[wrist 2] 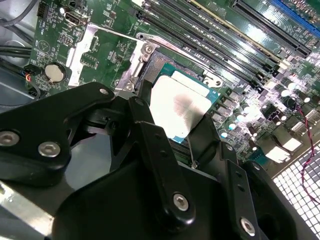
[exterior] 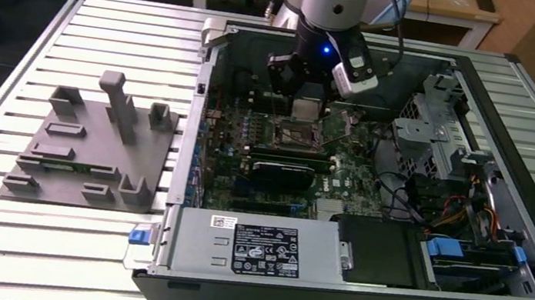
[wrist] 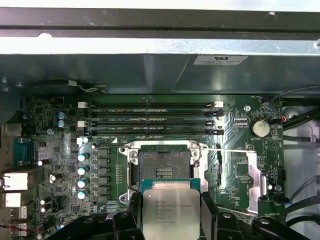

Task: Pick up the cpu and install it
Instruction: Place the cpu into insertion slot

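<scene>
Hovering inside the open computer case, we are holding the cpu in our gripper, its fingers closed narrowly on opposite edges of the chip. In the exterior view the open socket is lying just below the fingertips, apart from the chip.

In the second wrist view the cpu is sitting pinched between two black fingers, silvery top facing the camera, memory slots running beyond the fingertips.

In the first wrist view the cpu is resting between the fingers, with the bare socket just ahead of the fingertips.

We are judging misalignment the main risk: a chip going down tilted or off-square could be bending the socket contacts, and a slipping grip could be dropping it onto the motherboard.

The chip's underside and its orientation marks are hidden from us, and the fingers are cut off at the picture's edge.
</scene>
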